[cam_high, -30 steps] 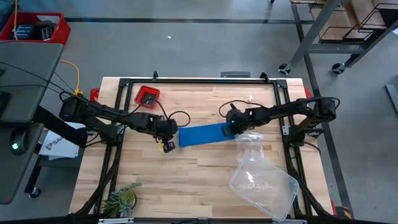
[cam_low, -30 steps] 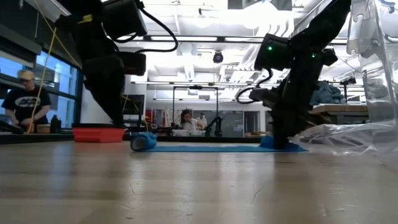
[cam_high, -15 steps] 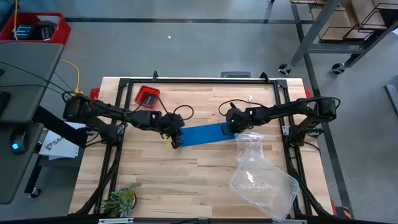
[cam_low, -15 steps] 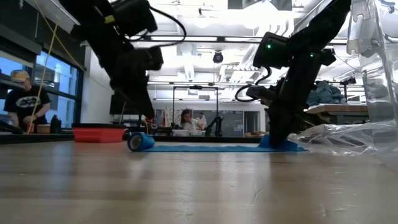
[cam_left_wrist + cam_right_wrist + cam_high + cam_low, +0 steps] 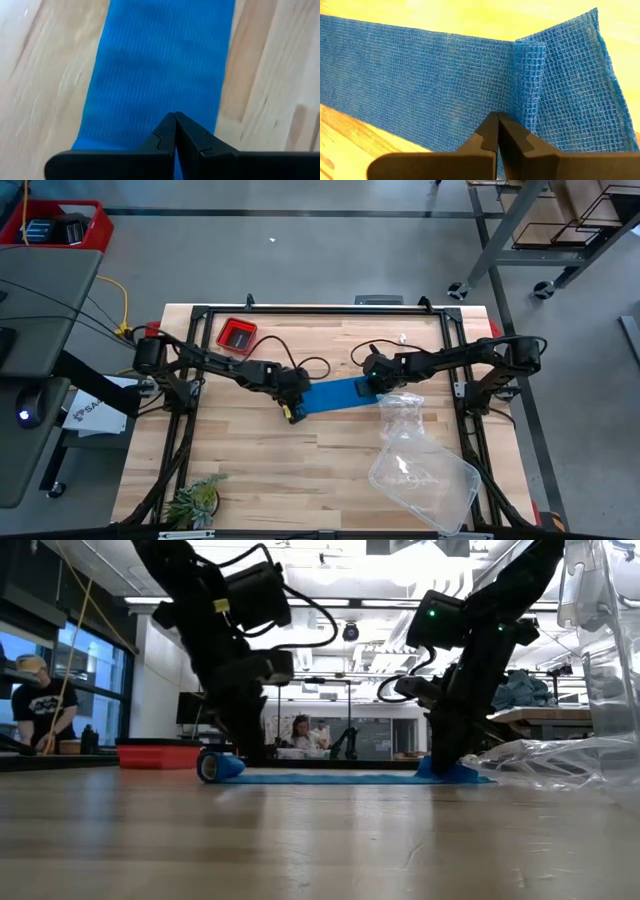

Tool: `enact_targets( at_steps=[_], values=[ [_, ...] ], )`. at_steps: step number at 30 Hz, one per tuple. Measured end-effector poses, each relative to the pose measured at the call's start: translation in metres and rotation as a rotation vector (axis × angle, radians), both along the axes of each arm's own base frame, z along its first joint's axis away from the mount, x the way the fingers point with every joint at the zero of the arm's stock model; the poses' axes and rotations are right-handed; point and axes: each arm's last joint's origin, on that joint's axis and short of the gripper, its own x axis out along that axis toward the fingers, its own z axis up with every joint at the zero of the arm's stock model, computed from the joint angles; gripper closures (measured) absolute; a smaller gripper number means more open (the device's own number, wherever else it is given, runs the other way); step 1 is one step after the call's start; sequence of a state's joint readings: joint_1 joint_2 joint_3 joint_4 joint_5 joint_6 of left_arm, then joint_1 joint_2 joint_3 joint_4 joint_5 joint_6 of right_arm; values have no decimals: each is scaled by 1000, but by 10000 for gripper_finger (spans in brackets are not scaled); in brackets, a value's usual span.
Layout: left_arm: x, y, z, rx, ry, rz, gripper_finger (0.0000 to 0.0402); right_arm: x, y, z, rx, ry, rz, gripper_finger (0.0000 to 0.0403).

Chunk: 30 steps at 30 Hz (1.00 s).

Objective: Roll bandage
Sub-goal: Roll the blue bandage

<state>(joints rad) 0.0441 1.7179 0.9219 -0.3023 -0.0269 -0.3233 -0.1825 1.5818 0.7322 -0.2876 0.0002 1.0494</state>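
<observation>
Bandage (image 5: 335, 394), soft bright blue fabric strip, is lying flat between both grippers. Left gripper (image 5: 291, 410) is closed at nine o'clock; right gripper (image 5: 372, 388) is pinching three o'clock. Roll (image 5: 213, 767) could be going crooked.

— What do the arms look like?
— Both are dark and jointed, with black cables looping off them. The right arm (image 5: 470, 640) shows a green light; the left arm (image 5: 225, 610) carries a yellow mark.

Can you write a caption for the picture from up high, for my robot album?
Left hand rolls the blue bandage while right hand pins its other end.
</observation>
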Motion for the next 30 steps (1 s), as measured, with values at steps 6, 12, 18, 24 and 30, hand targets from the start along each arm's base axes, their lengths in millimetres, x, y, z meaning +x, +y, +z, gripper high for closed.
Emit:
enact_targets(
  at_steps=[6,12,18,24,30],
  values=[
    [-13,1,7,52,94,-16,401,0,0,0,-8,1,0,403],
    [-26,1,19,90,148,-52,401,0,0,0,-8,1,-1,403],
    [-42,1,20,113,203,-72,401,0,0,0,-11,1,6,403],
    [-65,0,13,86,227,-9,401,0,0,0,-12,1,7,403],
    [-70,2,35,135,104,34,401,0,0,0,-15,1,5,403]
  ],
)
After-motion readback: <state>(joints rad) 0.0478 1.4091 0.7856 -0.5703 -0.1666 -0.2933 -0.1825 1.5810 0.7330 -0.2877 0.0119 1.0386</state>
